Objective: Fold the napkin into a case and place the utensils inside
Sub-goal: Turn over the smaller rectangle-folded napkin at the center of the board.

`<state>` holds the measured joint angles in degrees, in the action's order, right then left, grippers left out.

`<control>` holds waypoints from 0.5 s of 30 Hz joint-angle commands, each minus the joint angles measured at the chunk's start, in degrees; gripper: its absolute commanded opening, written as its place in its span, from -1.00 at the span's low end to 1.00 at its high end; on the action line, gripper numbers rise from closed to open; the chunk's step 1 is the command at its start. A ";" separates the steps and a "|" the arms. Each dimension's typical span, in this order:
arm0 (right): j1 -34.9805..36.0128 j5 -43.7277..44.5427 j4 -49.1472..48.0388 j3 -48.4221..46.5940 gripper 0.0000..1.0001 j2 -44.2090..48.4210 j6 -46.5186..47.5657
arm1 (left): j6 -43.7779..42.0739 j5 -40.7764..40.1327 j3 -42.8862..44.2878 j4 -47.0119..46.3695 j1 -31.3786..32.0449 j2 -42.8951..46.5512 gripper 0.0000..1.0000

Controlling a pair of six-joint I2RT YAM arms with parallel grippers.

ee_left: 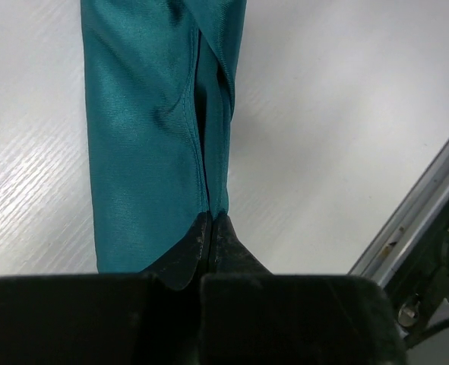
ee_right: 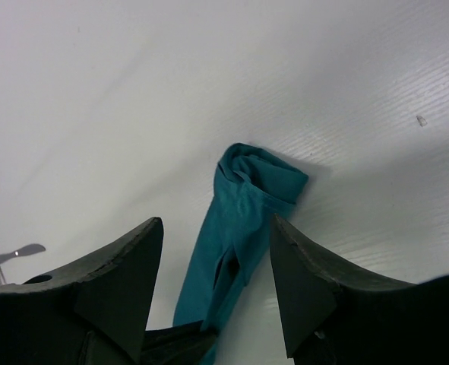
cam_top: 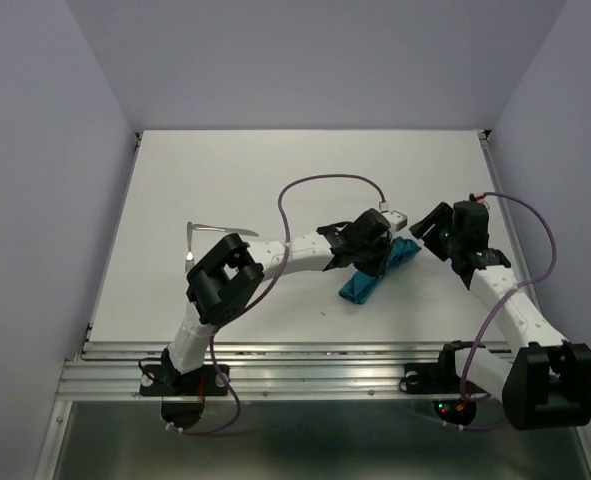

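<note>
The teal napkin (cam_top: 360,287) lies folded as a narrow, long case, slanting across the table's middle right. My left gripper (cam_top: 373,258) is over its middle and is shut, its fingertips (ee_left: 209,228) pinching the cloth's lengthwise fold (ee_left: 152,129). My right gripper (cam_top: 433,232) is open and empty, just off the case's far right end. In the right wrist view its fingers (ee_right: 137,266) straddle the napkin (ee_right: 243,213) from above, apart from it. The silver utensils (cam_top: 201,232) lie on the table at the far left, also seen small in the right wrist view (ee_right: 15,253).
The white table (cam_top: 275,170) is bounded by a metal rail (cam_top: 305,352) at the near edge, also seen in the left wrist view (ee_left: 418,205). Lilac walls stand on three sides. Purple cables loop above both arms.
</note>
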<state>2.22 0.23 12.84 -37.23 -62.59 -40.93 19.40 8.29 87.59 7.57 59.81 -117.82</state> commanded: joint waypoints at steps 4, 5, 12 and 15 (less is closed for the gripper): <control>-0.46 3.55 0.87 -3.99 0.26 3.00 -1.00 | 1.16 15.07 -2.07 -8.96 -2.77 4.09 -1.00; -0.46 3.64 0.96 -4.07 0.27 3.08 -0.91 | 2.56 16.74 -2.60 -11.85 -3.21 3.92 -1.00; -0.46 4.17 1.05 -3.81 0.27 3.52 -0.91 | 8.27 28.42 -5.32 -21.53 -4.96 2.60 -1.00; -0.46 4.25 1.05 -3.55 0.27 3.44 -0.65 | 11.96 32.82 -7.95 -27.77 -7.51 2.60 -1.00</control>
<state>2.22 3.07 14.15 -38.96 -60.34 -41.63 26.20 31.77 82.15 -8.64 54.50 -117.56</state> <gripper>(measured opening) 0.634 0.026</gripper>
